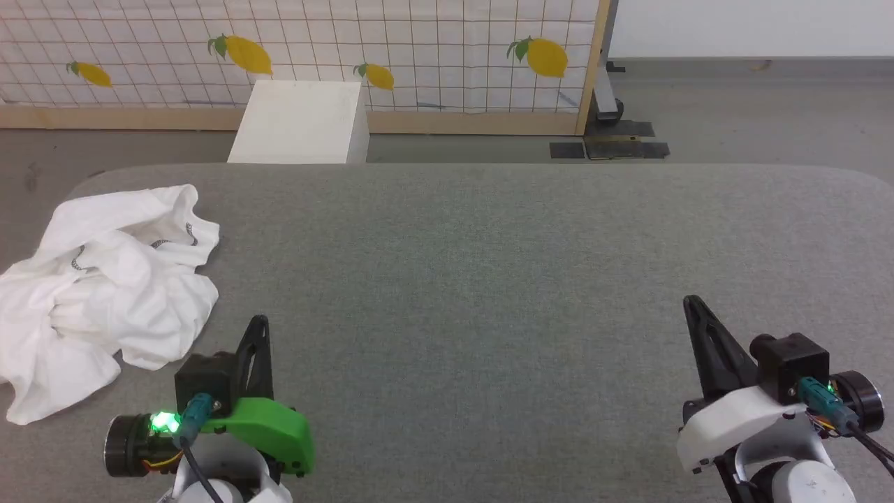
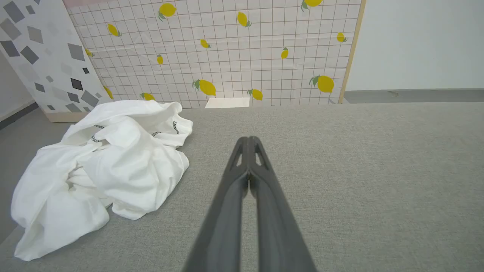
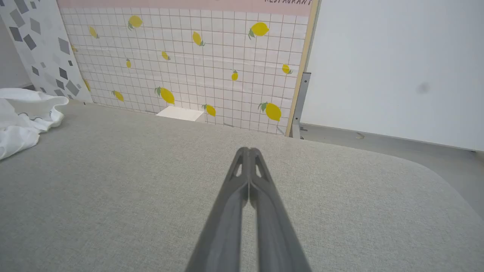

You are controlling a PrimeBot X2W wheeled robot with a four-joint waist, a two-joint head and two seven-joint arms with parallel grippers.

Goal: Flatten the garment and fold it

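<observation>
**Opening posture: crumpled garment at the desk's 9 o'clock edge, both jaws clenched and empty**

The garment, a white T-shirt, lies in a crumpled heap at about 9 o'clock on the grey desk, close against its left edge. Whether any cloth hangs over that edge cannot be told. Dark stitched seams show among the upper folds, but no sleeve or hem is laid out plainly, so flattening is judged not yet begun.

The left jaws sit at about 7 o'clock in the head view, pressed together and holding nothing. In the left wrist view the fingers meet at their tips above bare desk, with the garment near them toward 10 o'clock but not touching. The right jaws sit at about 5 o'clock, likewise clenched and empty, well apart from the garment.

The wide bare middle of the desk is presumably where the shirt is to be spread. Since the heap lies off to one side, the likely first step falls to the nearer left arm: part its jaws, take an edge of cloth and draw it toward the centre, within the right arm's reach. Thin fabric will probably bunch and slip, so a seam or hem seems the safer hold.

A white box stands beyond the desk at about 11 o'clock, against a lemon-patterned panel, and plays no part.
</observation>
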